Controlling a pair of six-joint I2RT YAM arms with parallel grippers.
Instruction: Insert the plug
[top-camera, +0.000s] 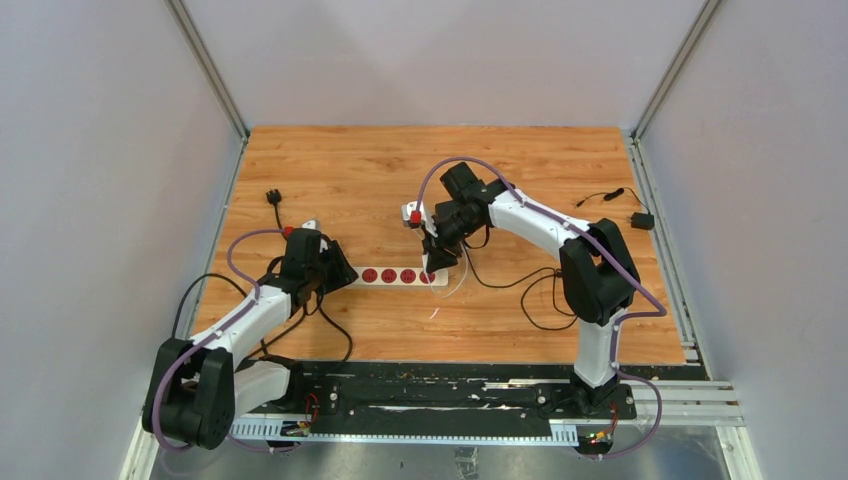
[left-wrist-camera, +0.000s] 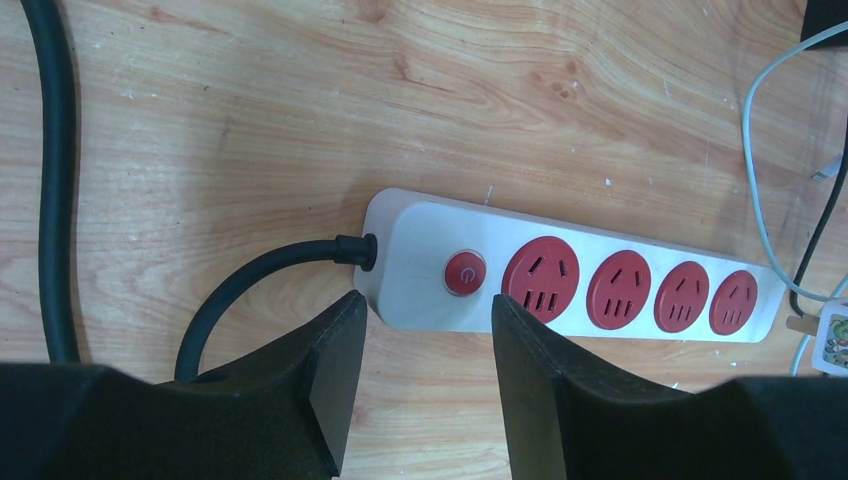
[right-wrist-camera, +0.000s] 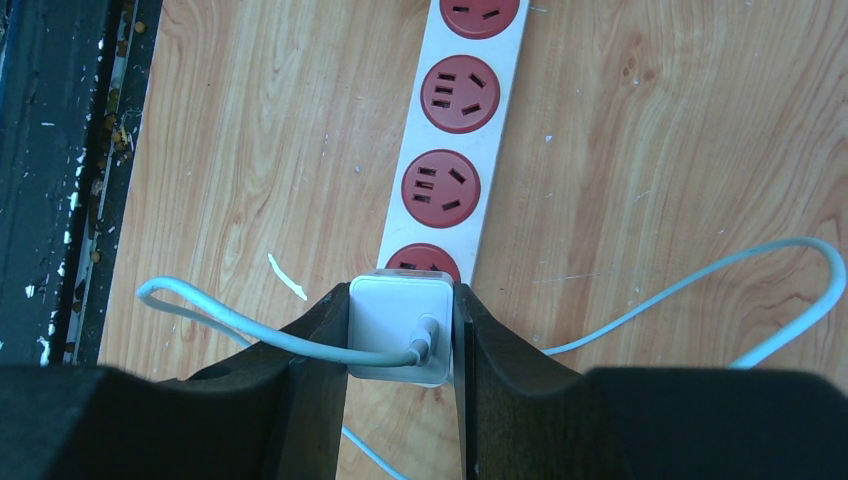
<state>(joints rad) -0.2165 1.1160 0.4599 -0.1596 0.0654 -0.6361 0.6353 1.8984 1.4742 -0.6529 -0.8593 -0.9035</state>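
The wooden table (top-camera: 400, 160) is the biggest thing, with walls close on three sides; the far part of the wood lies open beyond both my arms. The power strip (top-camera: 400, 275) lies across the middle, well away from every edge, with four red sockets in a row. My left arm bends low from the near left corner; my right arches high and comes down at the strip's right end.

The overhead view gives that layout but hides my fingers; the wrist views show them. My left pincer (left-wrist-camera: 425, 370) stands parted, its tips at the strip's near edge on either side of the red switch (left-wrist-camera: 464, 272); whether they touch it I cannot tell; the black cord (left-wrist-camera: 260, 270) leaves that end. My right pincer (right-wrist-camera: 400, 292) is clamped on the white plug (right-wrist-camera: 395, 325), which covers half of the end socket; whether it is seated I cannot tell; its white cable (right-wrist-camera: 700, 275) loops over the wood.
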